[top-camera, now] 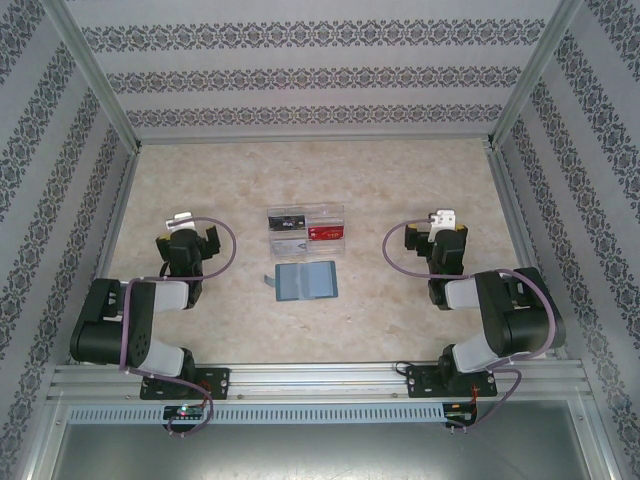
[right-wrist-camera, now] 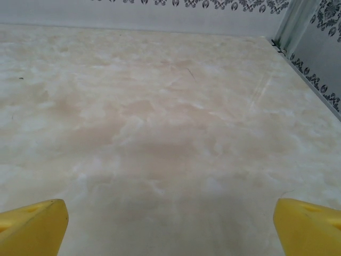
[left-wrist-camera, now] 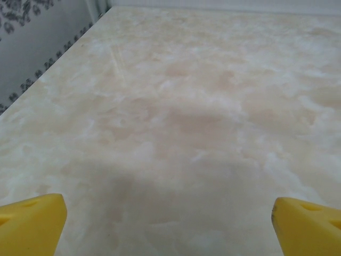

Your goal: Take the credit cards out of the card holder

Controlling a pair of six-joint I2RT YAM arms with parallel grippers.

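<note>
The pale marbled desk [top-camera: 400,320] is carrying a clear compartment tray [top-camera: 306,230] at its middle, with the teal-blue card holder [top-camera: 304,281] lying open and flat just nearer to me (between my two arms, touching neither). I am holding my left fingers [left-wrist-camera: 32,224] and right fingers [right-wrist-camera: 32,226] spread wide above the desk, well apart from the card holder, pinching nothing.

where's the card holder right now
In the top view the card holder lies flat near the middle of the table, just nearer the robot than the clear tray.
</note>
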